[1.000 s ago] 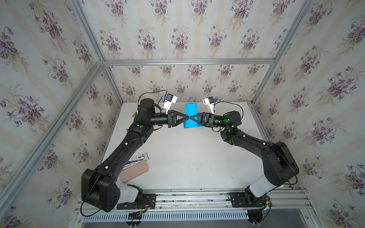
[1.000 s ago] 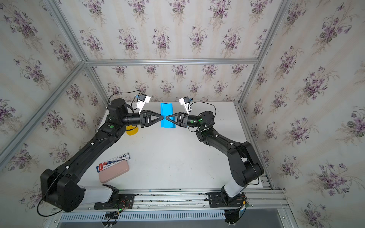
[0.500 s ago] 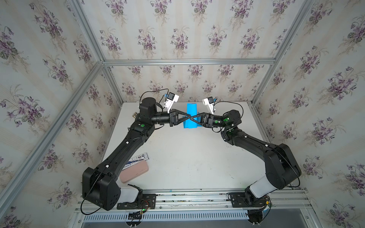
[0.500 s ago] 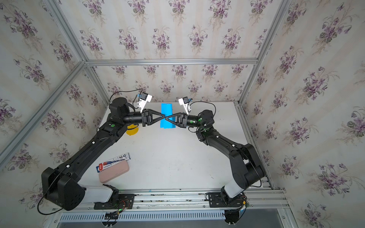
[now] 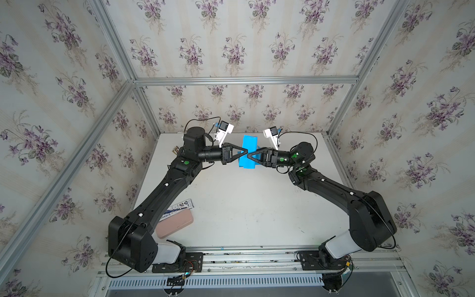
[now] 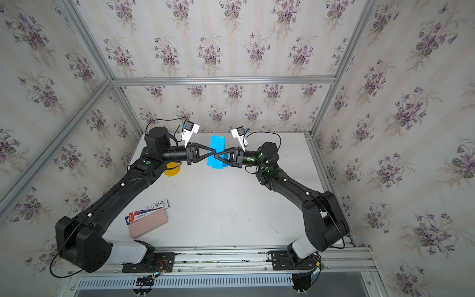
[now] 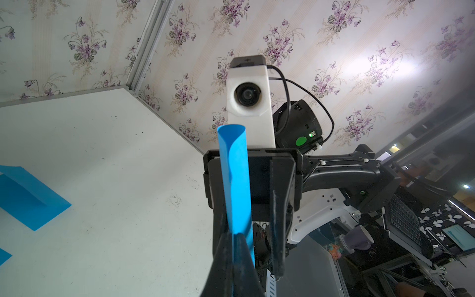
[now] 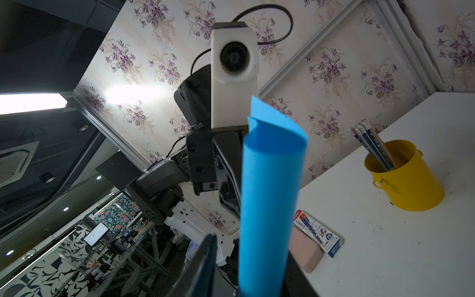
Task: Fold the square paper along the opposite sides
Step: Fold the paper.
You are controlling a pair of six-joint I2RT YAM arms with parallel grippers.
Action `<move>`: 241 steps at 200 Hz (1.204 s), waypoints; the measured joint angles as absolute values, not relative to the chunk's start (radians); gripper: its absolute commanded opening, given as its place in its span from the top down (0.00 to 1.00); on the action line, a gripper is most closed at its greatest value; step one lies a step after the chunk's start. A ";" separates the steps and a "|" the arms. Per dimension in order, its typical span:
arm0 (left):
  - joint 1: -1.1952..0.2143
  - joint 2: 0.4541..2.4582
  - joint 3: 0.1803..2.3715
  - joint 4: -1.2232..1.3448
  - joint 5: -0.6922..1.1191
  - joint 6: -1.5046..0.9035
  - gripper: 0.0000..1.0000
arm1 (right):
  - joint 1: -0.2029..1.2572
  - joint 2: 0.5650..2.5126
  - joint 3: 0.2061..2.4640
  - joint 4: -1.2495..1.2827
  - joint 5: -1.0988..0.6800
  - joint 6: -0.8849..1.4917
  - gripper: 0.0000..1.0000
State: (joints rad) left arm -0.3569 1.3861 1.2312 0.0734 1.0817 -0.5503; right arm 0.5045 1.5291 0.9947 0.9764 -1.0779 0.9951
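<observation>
Paper [image 8: 267, 192], thin and smooth blue, is held up above the far side of the white table [image 5: 244, 205], curled over into a soft loop. Left fingers [image 7: 237, 244] are pinched tight on it. The right fingers [image 5: 253, 156] stand parted, with the sheet loose between them. Another blue sheet [image 7: 28, 198] lies folded on the table. Off to the side stands a yellow metal bucket [image 8: 403, 180] of pencils. A box [image 8: 318, 235] marked "2B" touches a rounded pink case [image 8: 307, 254].

Soft, even light fills both top views, the white tabletop [image 5: 244, 205] nearly shadowless. In the left wrist view glare bleaches the floral wallpaper [image 7: 385, 68]; the blue paper sheet [image 7: 235, 180] looks sharp.
</observation>
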 measured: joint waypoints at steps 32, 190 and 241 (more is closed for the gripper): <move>-0.351 1.404 1.204 0.220 1.124 -0.658 0.94 | 0.501 1.514 0.968 1.035 -1.097 1.026 0.48; -0.356 1.449 1.142 0.662 1.211 -0.979 0.85 | 0.491 1.619 0.991 1.485 -1.161 1.385 0.74; -0.368 1.440 1.138 0.669 1.211 -0.979 0.82 | 0.491 1.613 0.991 1.443 -1.163 1.357 0.78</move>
State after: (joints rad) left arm -0.3679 1.4399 1.1381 0.6689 1.2106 -0.9791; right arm 0.4911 1.6127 0.9909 1.4429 -1.1633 1.3567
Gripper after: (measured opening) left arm 0.170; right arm 0.225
